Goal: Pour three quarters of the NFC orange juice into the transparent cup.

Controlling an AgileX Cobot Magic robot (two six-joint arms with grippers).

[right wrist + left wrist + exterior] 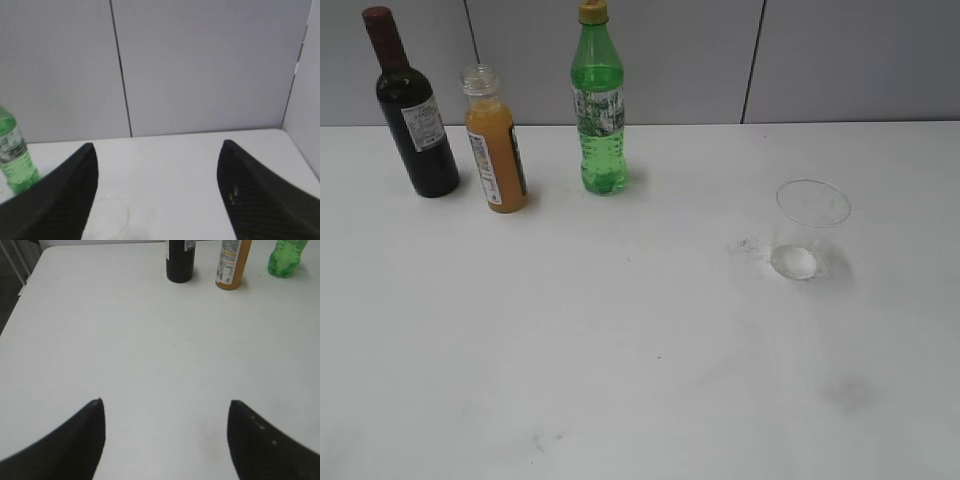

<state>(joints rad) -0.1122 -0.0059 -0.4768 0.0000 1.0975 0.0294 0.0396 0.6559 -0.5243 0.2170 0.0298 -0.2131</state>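
Small clear capless bottle of orange NFC juice [496, 140] stands upright at table's 11 o'clock, between dark red-topped wine bottle [411, 108] and tall green yellow-capped bottle [599, 105]. Clear plastic tumbler [808, 229] upright at 3 o'clock, well apart. Left gripper [165, 440] spread wide, holding nothing, over bare white table [150, 350]. Right gripper [157, 192] likewise wide, empty; tumbler rim faint below.

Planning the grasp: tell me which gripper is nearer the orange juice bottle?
Left. The left gripper faces the orange juice bottle across bare table; the right gripper hangs by the transparent cup.
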